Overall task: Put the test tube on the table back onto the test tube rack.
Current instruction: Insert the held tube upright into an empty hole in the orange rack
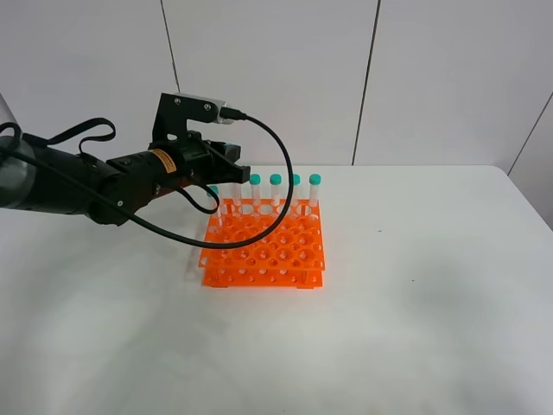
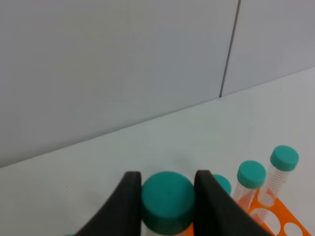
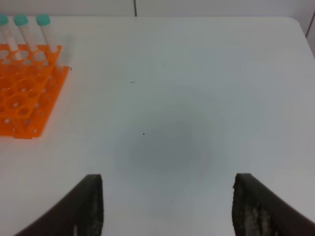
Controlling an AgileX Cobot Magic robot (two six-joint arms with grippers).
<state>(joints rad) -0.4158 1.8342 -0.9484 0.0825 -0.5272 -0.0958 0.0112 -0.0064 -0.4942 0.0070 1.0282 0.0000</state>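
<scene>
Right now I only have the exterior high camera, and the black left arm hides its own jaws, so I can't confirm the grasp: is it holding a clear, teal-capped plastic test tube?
Observer: Yes. The left wrist view shows the left gripper shut on the test tube, by its teal cap.
Operator: Where is the right arm?
Observer: The right gripper hangs open and empty over the plain white table, apart from the orange plastic test tube rack.
</scene>
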